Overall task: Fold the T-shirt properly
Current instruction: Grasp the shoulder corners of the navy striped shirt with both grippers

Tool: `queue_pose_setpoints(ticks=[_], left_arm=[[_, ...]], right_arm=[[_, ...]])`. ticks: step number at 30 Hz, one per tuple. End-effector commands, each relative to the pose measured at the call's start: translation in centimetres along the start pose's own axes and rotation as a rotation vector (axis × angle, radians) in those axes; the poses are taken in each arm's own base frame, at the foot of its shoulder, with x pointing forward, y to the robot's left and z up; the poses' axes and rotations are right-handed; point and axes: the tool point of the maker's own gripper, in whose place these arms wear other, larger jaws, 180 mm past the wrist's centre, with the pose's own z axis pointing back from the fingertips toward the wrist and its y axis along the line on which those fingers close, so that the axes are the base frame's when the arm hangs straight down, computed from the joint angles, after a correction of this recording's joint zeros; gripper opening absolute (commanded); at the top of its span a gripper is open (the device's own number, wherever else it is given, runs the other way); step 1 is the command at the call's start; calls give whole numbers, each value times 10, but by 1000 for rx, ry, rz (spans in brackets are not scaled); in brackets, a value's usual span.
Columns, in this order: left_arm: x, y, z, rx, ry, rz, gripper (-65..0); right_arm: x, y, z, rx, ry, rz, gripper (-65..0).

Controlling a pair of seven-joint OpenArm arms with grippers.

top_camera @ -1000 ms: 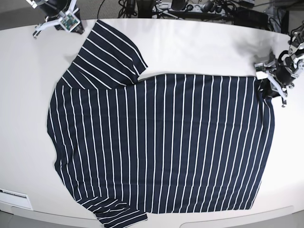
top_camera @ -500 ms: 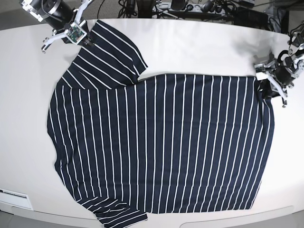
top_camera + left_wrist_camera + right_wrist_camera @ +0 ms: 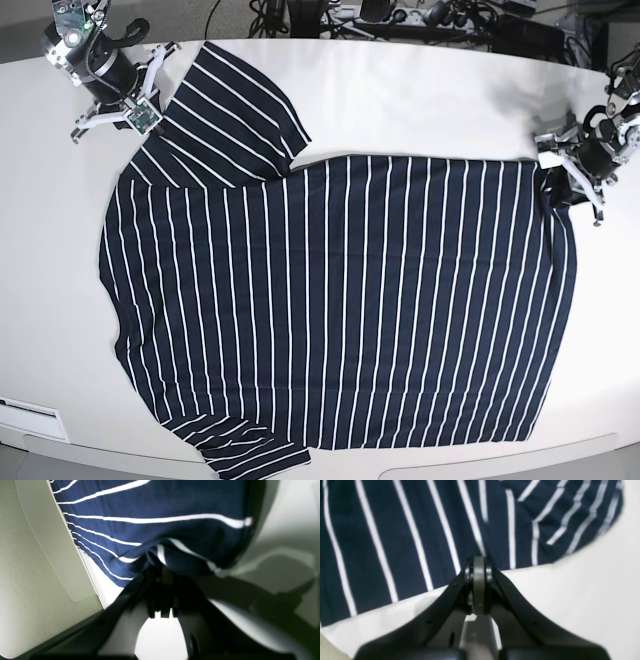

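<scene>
The T-shirt (image 3: 340,300), dark navy with thin white stripes, lies spread flat on the white table (image 3: 420,100), its sleeves at the left. My left gripper (image 3: 562,185) sits at the shirt's far right corner. In the left wrist view it (image 3: 160,562) is shut on a bunched fold of the T-shirt (image 3: 155,502). My right gripper (image 3: 143,122) is at the outer edge of the far sleeve. Seen from the right wrist, its tips (image 3: 478,563) are shut and appear at the edge of the T-shirt (image 3: 395,525); I cannot tell whether cloth is pinched between them.
Cables and dark equipment (image 3: 400,15) crowd the space beyond the table's far edge. A white label strip (image 3: 25,408) lies at the front left corner. The near sleeve (image 3: 255,455) reaches the table's front edge.
My right arm has come down and to the left from the table's far edge to the far sleeve's outer edge. The left arm and the shirt have stayed put.
</scene>
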Motion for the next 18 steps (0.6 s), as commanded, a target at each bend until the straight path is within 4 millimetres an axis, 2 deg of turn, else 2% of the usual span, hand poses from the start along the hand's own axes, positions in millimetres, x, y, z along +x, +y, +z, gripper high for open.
queue_pose_setpoints(ticks=[1,4,6,9,18], left_arm=[[5,-21,3,-90,-24,0,-650],[5,-21,3,-90,-24,0,-650],[5,-22,3,-90,-24,0,-650],[5,-22,3,-93,-24,0,-650],[5,-22,3,-92,-24,-1,-650]], right_arm=[[7,-10,3,-21,-22,25,-597],[-1,-19,6,-24,20,71,-380],[-6,-25,8,-24,50,99,-271],[-8,-33,10,-36,59,118,-254],[-1,-33,10,-29,25,112,-254]])
